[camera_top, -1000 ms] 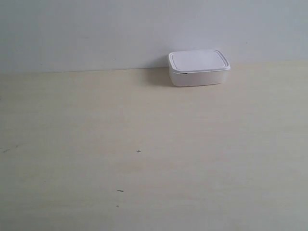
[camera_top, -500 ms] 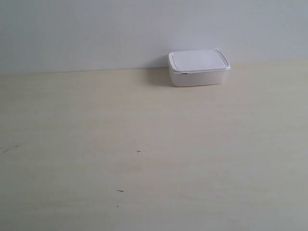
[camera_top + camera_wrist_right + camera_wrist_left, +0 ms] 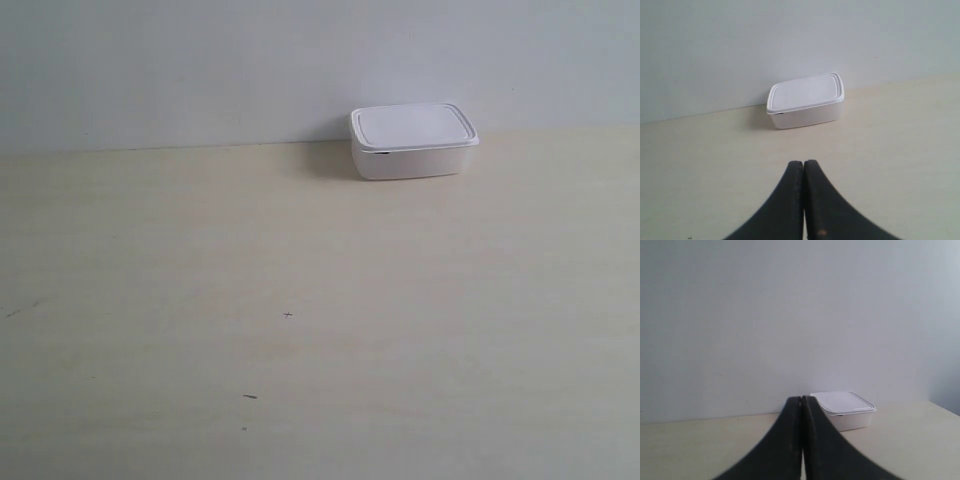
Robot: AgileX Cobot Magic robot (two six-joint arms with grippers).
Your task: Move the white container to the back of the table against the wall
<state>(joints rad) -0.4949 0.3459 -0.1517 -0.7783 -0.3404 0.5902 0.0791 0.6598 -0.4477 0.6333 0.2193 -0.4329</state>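
Observation:
The white container (image 3: 412, 142), lid on, sits on the pale wood table (image 3: 300, 300) at the back, right of centre, its rear side at the grey-white wall (image 3: 250, 60). No arm shows in the exterior view. In the left wrist view my left gripper (image 3: 802, 399) is shut and empty, well short of the container (image 3: 844, 410), which lies beyond and to one side of its tips. In the right wrist view my right gripper (image 3: 803, 163) is also shut with nothing in it, and the container (image 3: 806, 100) stands apart beyond it at the wall (image 3: 790, 45).
A few tiny dark specks (image 3: 288, 315) mark the table's front half. The wall runs along the whole far edge of the table.

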